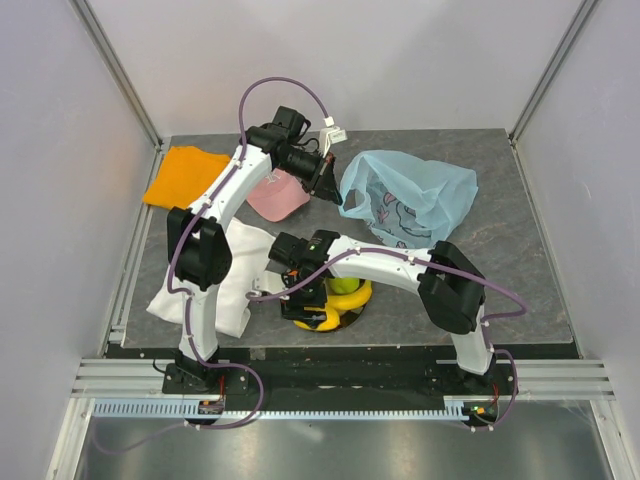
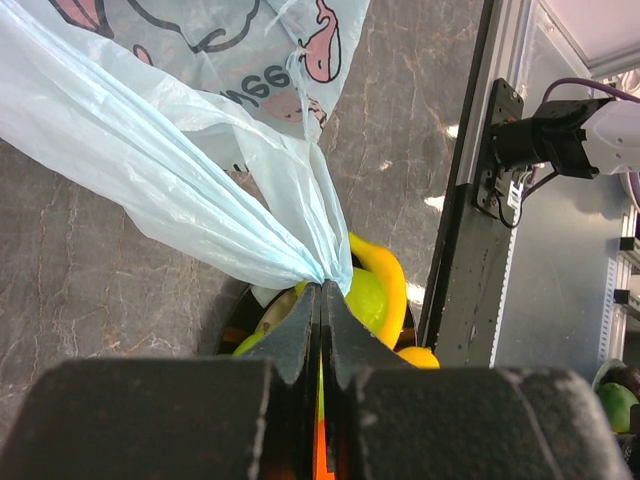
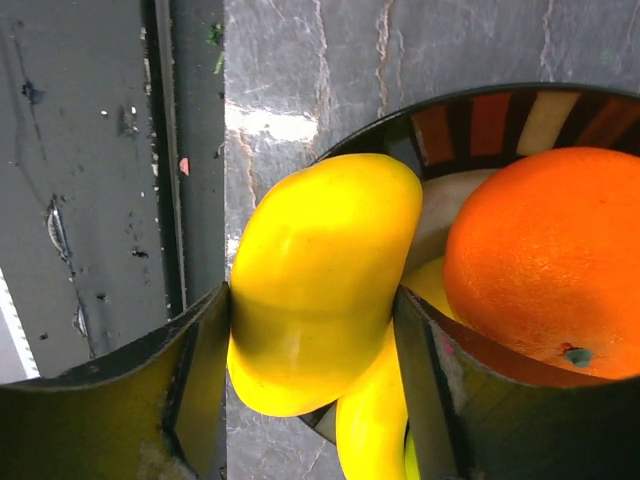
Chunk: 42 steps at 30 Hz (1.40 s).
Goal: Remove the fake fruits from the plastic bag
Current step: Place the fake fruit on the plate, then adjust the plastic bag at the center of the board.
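The light-blue plastic bag (image 1: 410, 195) with pink cartoon prints lies slack at the back right of the table. My left gripper (image 1: 335, 190) is shut on its bunched handle (image 2: 300, 262), which is stretched taut from the fingertips (image 2: 322, 290). Fake fruits are piled in a dark striped bowl (image 3: 480, 115) near the front edge: a green apple (image 2: 365, 300), a yellow banana (image 2: 385, 275) and an orange (image 3: 545, 255). My right gripper (image 3: 315, 320) hangs over that bowl, both fingers pressed against a yellow mango-like fruit (image 3: 320, 270) at the bowl's rim.
An orange cloth (image 1: 185, 172) lies at the back left and a pink cap (image 1: 278, 195) beside the left wrist. A folded white cloth (image 1: 235, 275) lies left of the bowl. The metal rail (image 3: 170, 200) of the table's front edge runs just beside the bowl.
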### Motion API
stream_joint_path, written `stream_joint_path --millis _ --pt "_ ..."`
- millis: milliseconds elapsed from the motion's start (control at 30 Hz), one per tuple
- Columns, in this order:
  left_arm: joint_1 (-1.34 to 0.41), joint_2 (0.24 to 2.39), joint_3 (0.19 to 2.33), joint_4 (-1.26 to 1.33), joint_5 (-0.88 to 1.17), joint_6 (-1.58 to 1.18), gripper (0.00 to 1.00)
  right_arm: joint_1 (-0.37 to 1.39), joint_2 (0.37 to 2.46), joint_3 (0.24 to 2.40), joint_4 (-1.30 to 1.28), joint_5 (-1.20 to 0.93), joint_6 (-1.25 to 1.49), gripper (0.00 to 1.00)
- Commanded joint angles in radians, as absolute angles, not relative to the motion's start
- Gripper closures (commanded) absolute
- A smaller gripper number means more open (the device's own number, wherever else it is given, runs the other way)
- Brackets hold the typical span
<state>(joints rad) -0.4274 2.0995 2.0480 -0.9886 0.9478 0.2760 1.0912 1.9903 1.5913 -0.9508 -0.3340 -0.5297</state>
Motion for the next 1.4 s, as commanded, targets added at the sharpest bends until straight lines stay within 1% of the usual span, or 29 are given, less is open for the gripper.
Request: stream_joint_path --millis 0,33,200,233,267,533,633,733,767,833,867,933,967,1033,1067,1100,1167,1300,1367 --pt "-0.428 2.046 2.049 -0.965 0.982 0.25 0.99 1.097 1.983 1.635 -0.959 -0.302 -0.495 0.26" --pt "-0.428 2.048 2.055 -0.965 0.983 0.249 0.99 1.095 1.982 1.635 -0.959 -0.304 -0.497 0.23" --pt "-0.43 2.056 2.057 -0.963 0.986 0.247 0.98 1.097 1.977 1.643 -0.963 -0.305 -0.494 0.19" --pt "-0.43 2.054 2.056 -0.963 0.988 0.245 0.98 1.095 1.977 1.646 -0.966 -0.307 -0.492 0.06" --pt "-0.428 2.054 2.052 -0.965 0.991 0.245 0.98 1.095 1.976 1.654 -0.972 -0.307 -0.489 0.02" --pt "-0.428 2.037 2.059 -0.963 1.02 0.238 0.98 1.094 1.942 1.726 -1.052 -0.255 -0.479 0.02" --pt "-0.428 2.034 2.062 -0.965 1.031 0.235 0.99 1.094 1.902 1.729 -1.086 -0.239 -0.505 0.02" --pt "-0.43 2.029 2.051 -0.966 1.026 0.236 0.98 1.075 1.862 1.73 -1.172 -0.236 -0.578 0.02" --pt "-0.43 2.028 2.048 -0.966 1.022 0.235 0.98 1.048 1.829 1.73 -1.248 -0.242 -0.644 0.02" --pt "-0.429 2.02 2.037 -0.969 1.019 0.235 0.98 1.005 1.771 1.714 -1.317 -0.23 -0.722 0.02" --pt "-0.43 2.017 2.034 -0.969 1.019 0.238 0.98 0.944 1.703 1.697 -1.368 -0.221 -0.754 0.02" --pt "-0.428 2.005 2.019 -0.973 1.019 0.239 0.98 0.863 1.645 1.694 -1.385 -0.181 -0.818 0.02" --pt "-0.429 2.0 2.014 -0.976 1.017 0.241 0.98 0.765 1.613 1.707 -1.37 -0.172 -0.822 0.02" --pt "-0.429 1.984 1.996 -0.976 1.019 0.239 0.98 0.665 1.623 1.741 -1.332 -0.184 -0.786 0.04" --pt "-0.43 1.977 1.991 -0.976 1.019 0.238 0.98 0.578 1.637 1.782 -1.313 -0.198 -0.758 0.05" --pt "-0.431 1.971 1.984 -0.974 1.017 0.236 0.99 0.534 1.652 1.799 -1.296 -0.251 -0.708 0.09" --pt "-0.433 1.956 1.977 -0.974 1.016 0.23 0.98 0.43 1.699 1.801 -1.221 -0.302 -0.661 0.2" --pt "-0.439 1.953 1.973 -0.974 1.019 0.224 0.98 0.376 1.819 1.81 -1.166 -0.357 -0.62 0.84" --pt "-0.445 1.96 1.977 -0.974 1.019 0.221 0.98 0.374 1.876 1.792 -1.114 -0.353 -0.603 0.91"
